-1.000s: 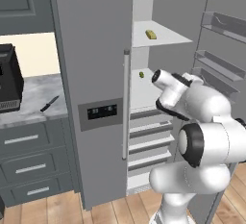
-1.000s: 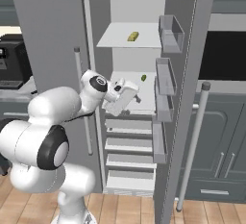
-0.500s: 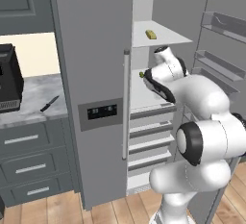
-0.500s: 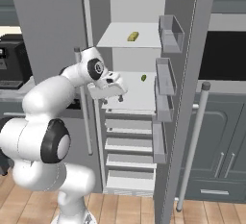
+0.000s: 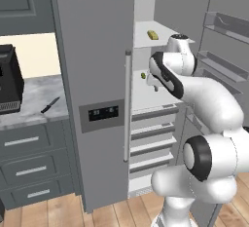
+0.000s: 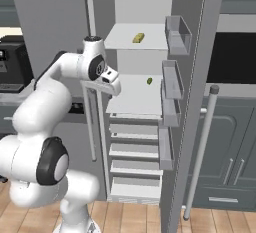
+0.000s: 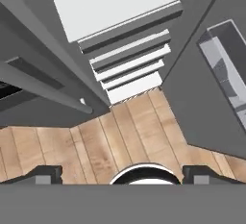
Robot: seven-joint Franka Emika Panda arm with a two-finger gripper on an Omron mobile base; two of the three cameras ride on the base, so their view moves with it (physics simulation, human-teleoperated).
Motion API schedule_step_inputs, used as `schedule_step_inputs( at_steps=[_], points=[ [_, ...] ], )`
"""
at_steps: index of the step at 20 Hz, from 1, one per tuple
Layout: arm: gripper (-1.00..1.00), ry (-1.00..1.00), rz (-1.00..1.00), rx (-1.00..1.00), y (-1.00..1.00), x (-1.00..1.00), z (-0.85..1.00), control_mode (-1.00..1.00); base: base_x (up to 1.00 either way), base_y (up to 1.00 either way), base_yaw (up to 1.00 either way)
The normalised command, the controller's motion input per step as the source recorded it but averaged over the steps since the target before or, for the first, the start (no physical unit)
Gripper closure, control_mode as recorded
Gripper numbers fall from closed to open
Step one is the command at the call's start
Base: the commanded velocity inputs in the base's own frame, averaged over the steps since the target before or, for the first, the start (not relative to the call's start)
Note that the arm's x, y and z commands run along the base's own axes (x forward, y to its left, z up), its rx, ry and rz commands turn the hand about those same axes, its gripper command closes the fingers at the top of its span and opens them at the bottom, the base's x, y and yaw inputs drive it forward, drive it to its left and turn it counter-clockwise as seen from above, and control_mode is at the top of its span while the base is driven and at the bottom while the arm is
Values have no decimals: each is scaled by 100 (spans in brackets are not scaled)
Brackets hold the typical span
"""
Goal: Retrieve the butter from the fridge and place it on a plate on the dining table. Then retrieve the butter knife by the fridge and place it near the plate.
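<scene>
Two small things sit in the open fridge [image 6: 145,97], and mixing them up is my first risk: the butter [image 6: 138,37] lies on the upper white shelf, a yellow stick well back from the front edge, while a tiny olive-green lump [image 6: 149,81] rests on the shelf below it. My jaws [image 6: 113,83] stand wide apart with nothing between them, hanging near the front left corner of that lower shelf, closer to the lump than to the butter. If I reach straight in from here, I judge I would end up at the wrong item.

In the hand view my fingertips [image 7: 44,174] point down at the wooden floor [image 7: 120,141] and the drawer fronts, so the butter is outside what my hand camera sees. I would need to lift and turn the wrist a good deal before I can line up, and a blind approach could shove the stick deeper in.

The upper shelf's front edge is between me and the butter; rising too close to it could knock my hand against it. The closed left door and its long handle [image 5: 127,104] stand just beside my forearm, and the open right door's bins [image 6: 172,79] crowd the other side, so a wide swing could strike either.

The butter knife [image 5: 50,104] lies on the marble tabletop [image 5: 29,109] left of the fridge, untouched, well apart from me.
</scene>
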Motion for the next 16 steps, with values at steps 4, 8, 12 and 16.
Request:
schedule_step_inputs(
  at_steps=[4, 8, 12, 16],
  points=[
    [-100, -34, 6, -2, 65, -25, 38, -100, 0, 0, 0],
    [-100, -33, 9, -7, 72, -14, 41, -100, 0, 0, 0],
    [-100, -30, 12, -1, 64, -18, 42, -100, 0, 0, 0],
    [-100, 1, 3, -6, 18, 4, 10, -100, 0, 0, 0]
  ],
)
